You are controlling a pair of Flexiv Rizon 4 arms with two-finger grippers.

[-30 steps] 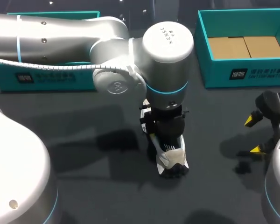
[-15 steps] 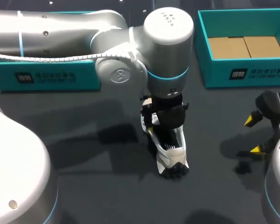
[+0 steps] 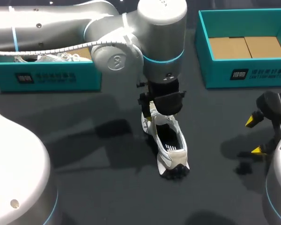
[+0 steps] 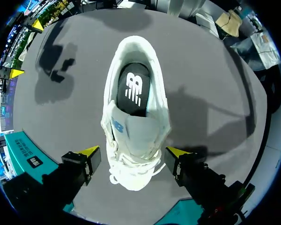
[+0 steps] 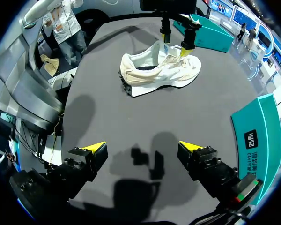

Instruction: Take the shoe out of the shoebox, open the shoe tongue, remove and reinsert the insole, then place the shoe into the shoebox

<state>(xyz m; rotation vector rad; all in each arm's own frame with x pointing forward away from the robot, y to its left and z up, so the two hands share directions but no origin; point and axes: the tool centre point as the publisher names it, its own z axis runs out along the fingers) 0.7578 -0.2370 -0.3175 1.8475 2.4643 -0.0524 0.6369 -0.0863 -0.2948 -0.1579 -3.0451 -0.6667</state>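
Shoe (image 4: 136,117) dead under wide-open left gripper (image 4: 133,152), long axis running straight ahead; right gripper (image 5: 142,146), also spread, well apart.

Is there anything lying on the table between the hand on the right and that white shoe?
Nothing visible. Only bare table lies between the right hand and the shoe. The left hand hangs open over the shoe's laced end, with one finger at each side.

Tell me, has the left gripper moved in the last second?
Yes. The left gripper has shifted from over the opening of the shoe to its far end; the shoe itself has stayed put.
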